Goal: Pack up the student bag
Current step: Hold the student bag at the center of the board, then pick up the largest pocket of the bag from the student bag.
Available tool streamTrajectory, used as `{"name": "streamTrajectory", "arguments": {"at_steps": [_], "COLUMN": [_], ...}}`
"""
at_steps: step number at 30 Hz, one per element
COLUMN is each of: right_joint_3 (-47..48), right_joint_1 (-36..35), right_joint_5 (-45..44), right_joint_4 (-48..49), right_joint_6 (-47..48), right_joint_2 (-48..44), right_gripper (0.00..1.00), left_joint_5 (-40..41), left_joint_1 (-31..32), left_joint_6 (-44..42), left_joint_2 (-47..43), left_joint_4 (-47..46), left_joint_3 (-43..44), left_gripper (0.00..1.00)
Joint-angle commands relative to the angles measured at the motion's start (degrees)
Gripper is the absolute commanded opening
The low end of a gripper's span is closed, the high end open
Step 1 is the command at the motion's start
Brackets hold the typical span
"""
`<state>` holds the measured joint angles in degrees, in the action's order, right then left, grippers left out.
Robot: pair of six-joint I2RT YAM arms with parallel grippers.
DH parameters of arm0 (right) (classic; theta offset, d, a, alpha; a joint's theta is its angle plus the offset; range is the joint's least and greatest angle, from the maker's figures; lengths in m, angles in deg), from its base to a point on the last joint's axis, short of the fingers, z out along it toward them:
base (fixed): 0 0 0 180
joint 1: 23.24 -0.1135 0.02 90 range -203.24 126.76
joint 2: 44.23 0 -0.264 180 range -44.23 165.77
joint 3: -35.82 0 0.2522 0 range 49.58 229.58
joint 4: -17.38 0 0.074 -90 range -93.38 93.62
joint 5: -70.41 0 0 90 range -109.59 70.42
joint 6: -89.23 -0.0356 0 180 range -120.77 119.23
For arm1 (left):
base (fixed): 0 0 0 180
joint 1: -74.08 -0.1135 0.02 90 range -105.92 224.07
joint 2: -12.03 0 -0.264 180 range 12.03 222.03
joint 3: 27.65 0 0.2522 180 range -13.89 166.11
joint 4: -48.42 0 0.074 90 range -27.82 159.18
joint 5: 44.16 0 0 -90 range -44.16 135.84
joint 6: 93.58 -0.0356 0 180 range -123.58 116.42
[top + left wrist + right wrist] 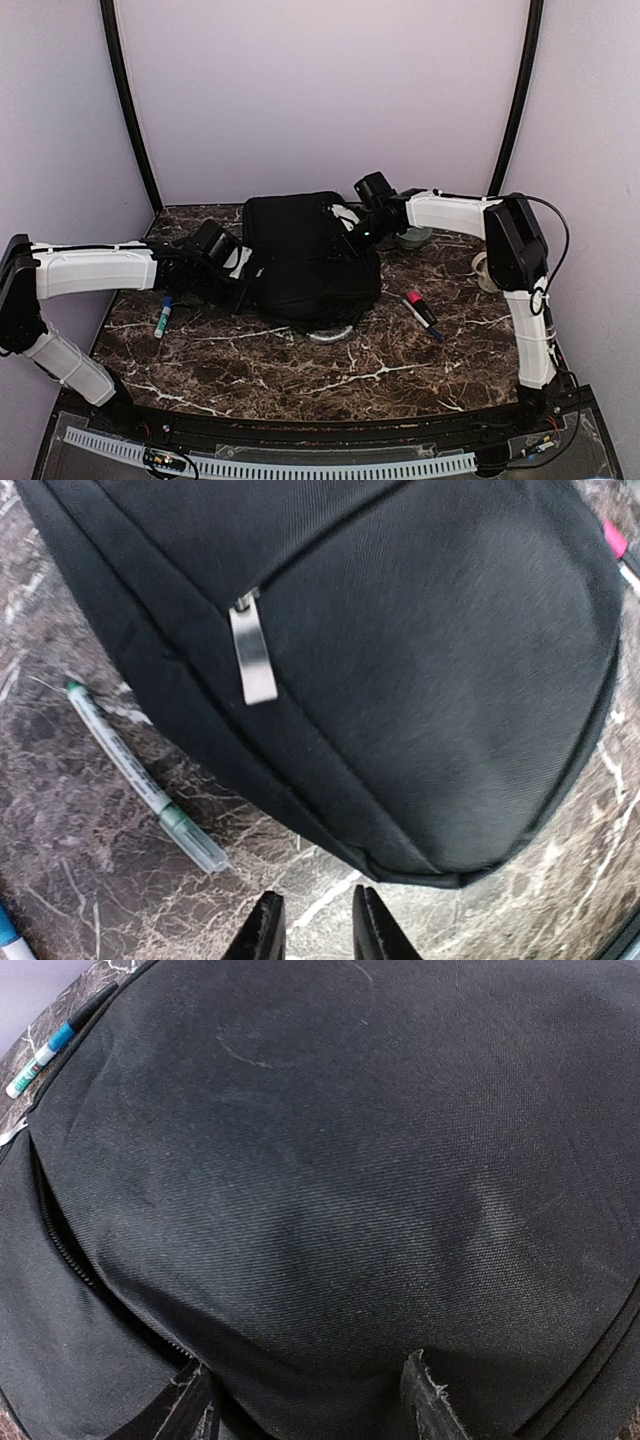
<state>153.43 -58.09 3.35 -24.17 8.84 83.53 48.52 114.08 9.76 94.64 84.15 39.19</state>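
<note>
Left wrist view shows us the student bag on the surface just ahead of our left tool, narrowly apart and empty, with the zipper pull ahead-left; the right tool, apart, is over it.

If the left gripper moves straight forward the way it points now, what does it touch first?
Probably the student bag: its rounded edge lies straight ahead of the left gripper, beyond a strip of table. Depth is hard to judge.
</note>
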Motion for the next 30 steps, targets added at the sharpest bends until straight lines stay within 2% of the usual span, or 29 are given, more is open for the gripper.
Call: {"name": "streamTrajectory", "arguments": {"at_steps": [1, 4, 9, 17, 22, 25, 30], "right_joint_3": [-0.7, -0.5, -0.1, -0.5, -0.6, -0.5, -0.6], "right_joint_1": [1.9, 1.9, 1.9, 1.9, 1.9, 1.9, 1.9], "right_joint_5": [-2.4, -1.6, -0.7, 0.4, 0.6, 0.9, 0.7], "right_joint_4": [-4.8, -5.0, -5.3, -5.4, -5.4, -5.4, -5.5], "right_joint_6": [-2.0, -2.1, -2.3, -2.3, -2.2, -2.3, -2.2], "right_joint_2": [5.3, 5.7, 5.8, 5.9, 6.4, 6.7, 6.8], "right_gripper": [0.61, 0.61, 0.61, 0.61, 0.61, 0.61, 0.61], "left_joint_5": [-0.8, -0.2, -1.4, -0.5, -1.2, -1.0, -0.7], "left_joint_1": [-0.3, -0.3, -0.4, -0.5, -0.5, -0.5, -0.5], "left_joint_6": [-0.2, -1.3, -2.4, -3.2, -4.2, -4.9, -4.2], "left_joint_2": [2.1, 3.1, 6.9, 11.7, 8.9, 6.3, 3.6], "left_joint_4": [-4.6, -7.6, -10.2, -10.6, -13.4, -15.6, -14.8], "left_joint_3": [-2.0, -2.8, -2.1, 0.2, -1.7, -4.0, -5.5], "left_gripper": [0.28, 0.38, 0.39, 0.32, 0.23, 0.12, 0.03]}}
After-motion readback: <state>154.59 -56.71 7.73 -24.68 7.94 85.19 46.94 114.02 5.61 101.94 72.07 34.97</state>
